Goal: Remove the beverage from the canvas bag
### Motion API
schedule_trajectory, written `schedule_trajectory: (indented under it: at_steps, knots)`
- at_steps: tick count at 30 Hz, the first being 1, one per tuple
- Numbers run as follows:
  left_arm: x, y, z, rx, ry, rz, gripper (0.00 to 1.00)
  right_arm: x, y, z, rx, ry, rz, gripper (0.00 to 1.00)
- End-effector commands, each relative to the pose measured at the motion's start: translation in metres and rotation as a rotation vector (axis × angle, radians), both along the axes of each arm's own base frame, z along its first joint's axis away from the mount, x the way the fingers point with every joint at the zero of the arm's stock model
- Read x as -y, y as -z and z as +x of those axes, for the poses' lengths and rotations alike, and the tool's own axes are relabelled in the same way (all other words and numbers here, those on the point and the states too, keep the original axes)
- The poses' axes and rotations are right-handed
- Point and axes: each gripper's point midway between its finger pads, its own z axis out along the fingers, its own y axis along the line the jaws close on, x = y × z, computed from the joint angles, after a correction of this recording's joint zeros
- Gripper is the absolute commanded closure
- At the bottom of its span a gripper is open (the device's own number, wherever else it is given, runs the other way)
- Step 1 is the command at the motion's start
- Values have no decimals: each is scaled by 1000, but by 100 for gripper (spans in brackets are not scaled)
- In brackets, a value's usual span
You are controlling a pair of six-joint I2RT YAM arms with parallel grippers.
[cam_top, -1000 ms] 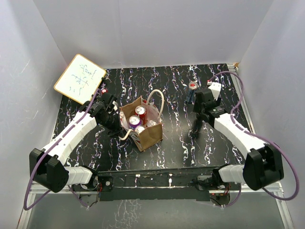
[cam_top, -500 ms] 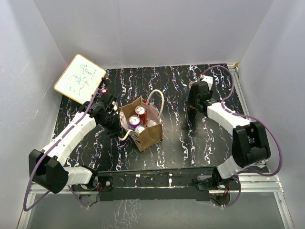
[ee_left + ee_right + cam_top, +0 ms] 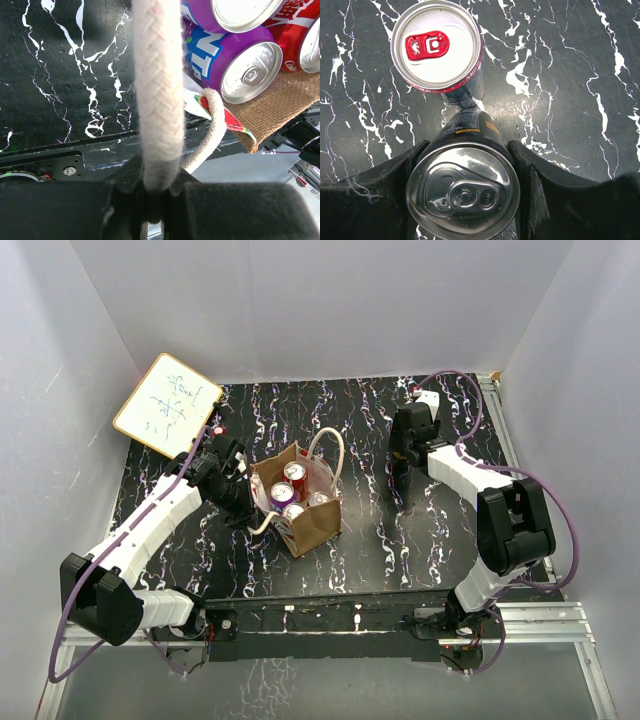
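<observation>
The canvas bag [image 3: 312, 528] holds four cans [image 3: 283, 494]. The left gripper [image 3: 155, 200] clamps its handle [image 3: 155, 90]. The right gripper [image 3: 465, 200], clamped on a black can [image 3: 463, 185], has moved toward the table's [image 3: 360, 540] far edge.

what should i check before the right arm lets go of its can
1. left gripper shut on the handle: ok
2. bag upright, four cans inside: ok
3. right gripper shut on the black can: ok
4. black can upright: ok
5. its base down on the table: cannot tell
6. gap to the red-tab can: cannot tell, the bases look very close
</observation>
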Motion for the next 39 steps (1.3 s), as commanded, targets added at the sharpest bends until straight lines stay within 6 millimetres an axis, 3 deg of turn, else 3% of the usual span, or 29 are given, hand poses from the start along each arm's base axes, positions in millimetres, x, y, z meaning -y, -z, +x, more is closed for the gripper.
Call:
schedule_trajectory:
  at_steps: [1, 4, 9, 13, 18, 24, 29, 32, 39]
  knots:
    - [-3, -9, -3, 29, 5, 4, 100, -4, -38, 30, 127, 16, 23, 74]
    - [-4, -11, -3, 37, -5, 7, 100, -4, -37, 27, 115, 6, 20, 57]
    - [-4, -15, -5, 54, -25, -12, 100, -5, -40, 21, 111, -12, 23, 19]
    - [-1, -12, -10, 40, -31, -37, 100, -5, -48, 18, 107, -27, 16, 2]
    - [2, -9, -10, 34, -40, -57, 100, -5, -71, 7, 116, -54, 18, 0]
    - [4, -11, -1, 51, -43, -52, 100, -19, -98, -30, 94, -159, 95, 0]
    - [6, -3, -3, 7, -28, -44, 100, -41, -128, -70, 106, -325, 185, 1]
    - [11, -8, -3, 30, -12, -90, 100, -63, -150, -94, 106, -462, 275, 1]
    - [17, -8, -5, 33, 15, -139, 100, -102, -212, -123, 153, -624, 472, 1]
